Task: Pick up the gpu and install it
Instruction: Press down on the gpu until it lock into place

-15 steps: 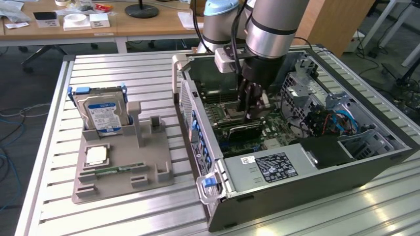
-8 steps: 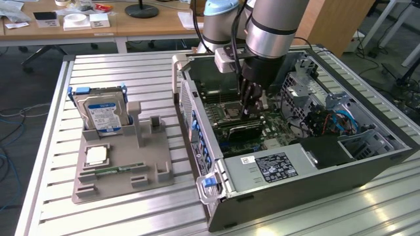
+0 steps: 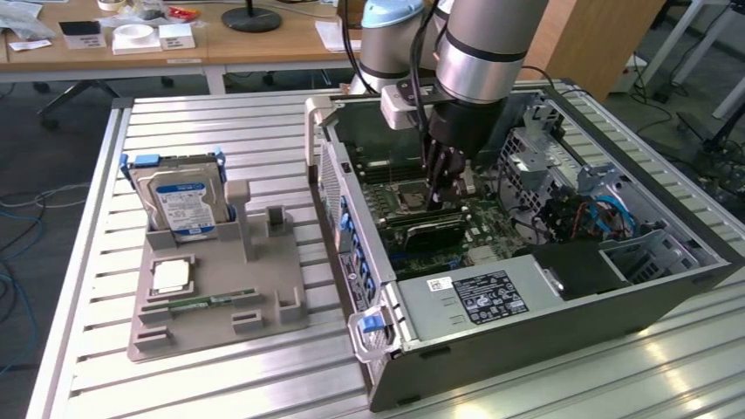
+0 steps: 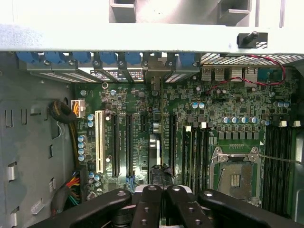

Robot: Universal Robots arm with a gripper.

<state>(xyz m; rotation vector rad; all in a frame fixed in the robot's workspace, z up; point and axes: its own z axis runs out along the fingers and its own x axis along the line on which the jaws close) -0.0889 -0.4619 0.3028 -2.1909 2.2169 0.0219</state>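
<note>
PC case [image 3: 524, 336] lies on its side on the slatted metal table [image 3: 209, 131], side panel off, so you look straight down into it. Inside: green motherboard [image 3: 390, 188] across the floor of the case, bare CPU socket [image 3: 410, 199] near the middle, PSU [image 3: 483, 297] w/ white label at the near end, metal drive cage [image 3: 529, 157] on the exterior view's right, and blue cables [image 3: 599, 214] bunched next to it.

Arm [image 3: 483, 44] reaches down into the case from above. Tool [image 3: 440, 199] is closed, fingers pinched together, and is just by the gpu [image 3: 425, 231], not holding it. The card sits low over the board, just beside the socket, w/ its black cooler block showing. Can't tell if it's seated in a slot or just touching.

Wrist view: tool [image 4: 159, 190] fingers meet at the centre, over the black expansion slots between the white PCI slot [image 4: 99, 141] and the RAM slots [image 4: 194, 152]. Blue retention clips [image 4: 108, 58] run along the case's rear edge.

Well apart, on the exterior view's left, a grey holder tray [image 3: 262, 288] sits on the table. In it: hard drive [image 3: 181, 205] w/ blue label standing upright at the back, CPU chip [image 3: 171, 278] flat in its recess, and RAM stick [image 3: 209, 302] lying in a groove near the front.
</note>
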